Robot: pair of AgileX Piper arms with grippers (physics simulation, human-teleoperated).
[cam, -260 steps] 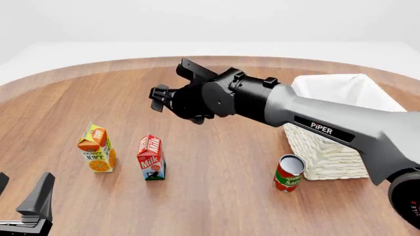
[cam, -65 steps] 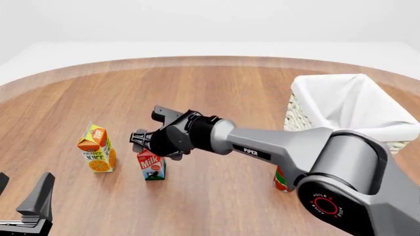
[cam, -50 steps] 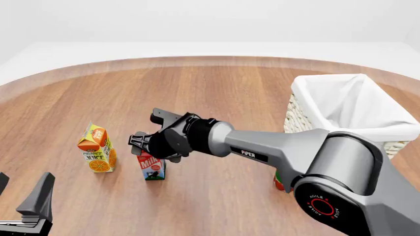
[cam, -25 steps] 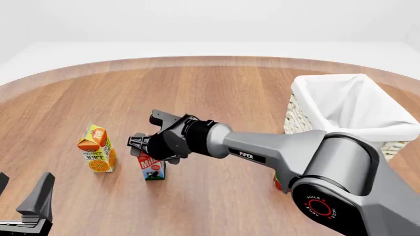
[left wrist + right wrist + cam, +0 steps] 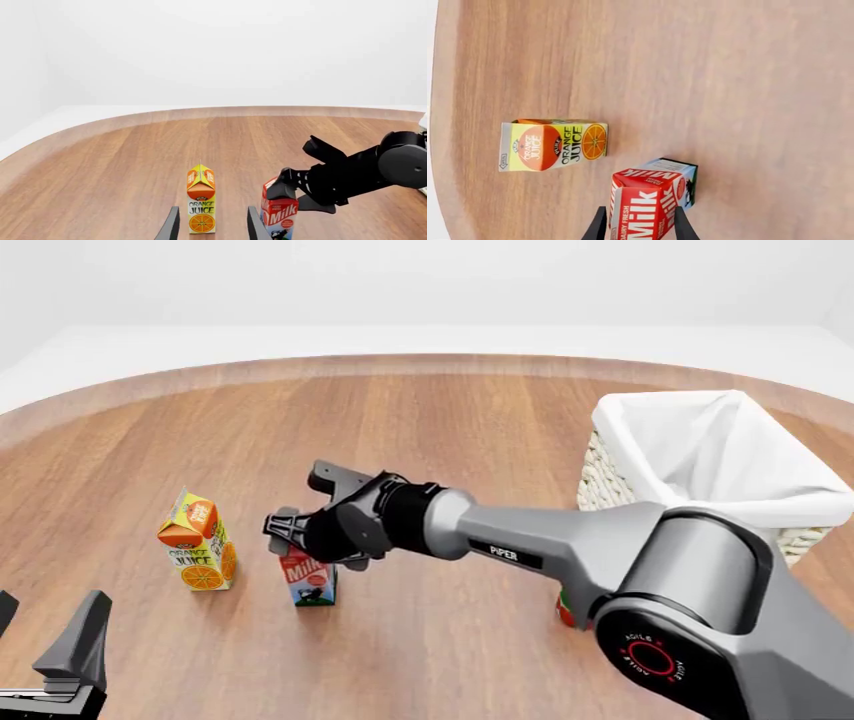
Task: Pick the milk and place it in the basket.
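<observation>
The small gable-top milk carton (image 5: 310, 578), red on top and white and blue-green below, stands upright on the round brown wooden surface (image 5: 441, 440), toward its left side in the front view. My right gripper (image 5: 296, 537) sits over its red top, one finger on each side of the gable; my right wrist camera shows the two dark fingertips (image 5: 596, 227) flanking the carton's upper end (image 5: 644, 207), close against its sides, so the jaws appear clamped on the milk, though I cannot be sure of the contact. Just beside it, to the left in the front view, stands the yellow-orange juice carton (image 5: 198, 542), upright and apart from the milk. My left gripper (image 5: 67, 665) hangs low at the near left edge of the surface, jaws apart and holding nothing, its two fingertips (image 5: 172, 227) framing the juice carton (image 5: 201, 200). Well to the right stands the large off-white wicker basket (image 5: 607, 475) with its white cloth lining, and a red can (image 5: 567, 610) peeks from behind my right arm.
</observation>
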